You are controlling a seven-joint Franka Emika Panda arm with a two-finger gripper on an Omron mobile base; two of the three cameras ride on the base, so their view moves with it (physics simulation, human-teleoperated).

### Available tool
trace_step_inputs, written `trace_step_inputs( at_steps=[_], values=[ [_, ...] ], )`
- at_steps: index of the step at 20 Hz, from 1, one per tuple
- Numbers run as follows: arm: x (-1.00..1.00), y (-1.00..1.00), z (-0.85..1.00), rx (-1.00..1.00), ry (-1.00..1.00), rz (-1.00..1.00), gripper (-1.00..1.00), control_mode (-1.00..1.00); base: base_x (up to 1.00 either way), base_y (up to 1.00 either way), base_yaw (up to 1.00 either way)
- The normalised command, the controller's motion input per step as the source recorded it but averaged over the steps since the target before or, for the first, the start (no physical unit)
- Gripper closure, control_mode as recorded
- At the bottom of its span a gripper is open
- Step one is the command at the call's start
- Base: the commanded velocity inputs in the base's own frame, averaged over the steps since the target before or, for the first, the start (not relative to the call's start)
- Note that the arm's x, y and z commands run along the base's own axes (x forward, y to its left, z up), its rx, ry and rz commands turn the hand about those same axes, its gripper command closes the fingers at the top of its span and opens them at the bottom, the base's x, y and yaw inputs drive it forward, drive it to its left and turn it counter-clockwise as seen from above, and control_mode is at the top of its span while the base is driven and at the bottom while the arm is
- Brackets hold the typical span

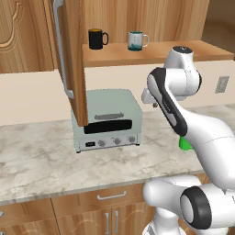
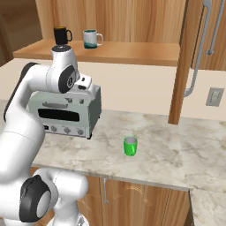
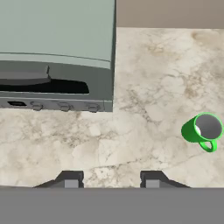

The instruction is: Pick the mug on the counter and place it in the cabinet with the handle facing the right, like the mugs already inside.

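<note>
The small green mug (image 2: 130, 145) stands upright on the marbled counter (image 2: 167, 150), to the right of the toaster oven. In the hand view the mug (image 3: 202, 130) is at the right edge, its loop handle (image 3: 209, 145) turned toward the bottom of that view. My gripper (image 3: 111, 180) hangs open well above the counter, off the oven's right end, with nothing between its fingers and the mug off to its right. In the left base view my arm hides most of the mug (image 1: 185, 144). The cabinet (image 1: 151, 50) is open, its door (image 1: 72, 59) swung out.
A black mug (image 1: 97, 39) and a teal-and-white mug (image 1: 137, 41) stand on the cabinet shelf, handles to the right. The pale green toaster oven (image 1: 107, 120) sits on the counter under the open door. A wall socket (image 2: 214, 96) is at the right.
</note>
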Motion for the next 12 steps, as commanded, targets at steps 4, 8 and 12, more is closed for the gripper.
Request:
trace_step_inputs(
  at_steps=[4, 8, 12],
  values=[
    [-0.11, -0.01, 0.0, 0.0, 0.0, 0.0, -1.0, -1.0, 0.0, 0.0, 0.0],
    [-0.32, -0.07, -0.01, 0.0, 0.0, 0.0, -1.0, -1.0, 0.0, 0.0, 0.0],
    [-0.35, -0.12, -0.15, 0.0, -0.01, 0.01, -1.0, -1.0, 0.0, 0.0, 0.0]
  ],
)
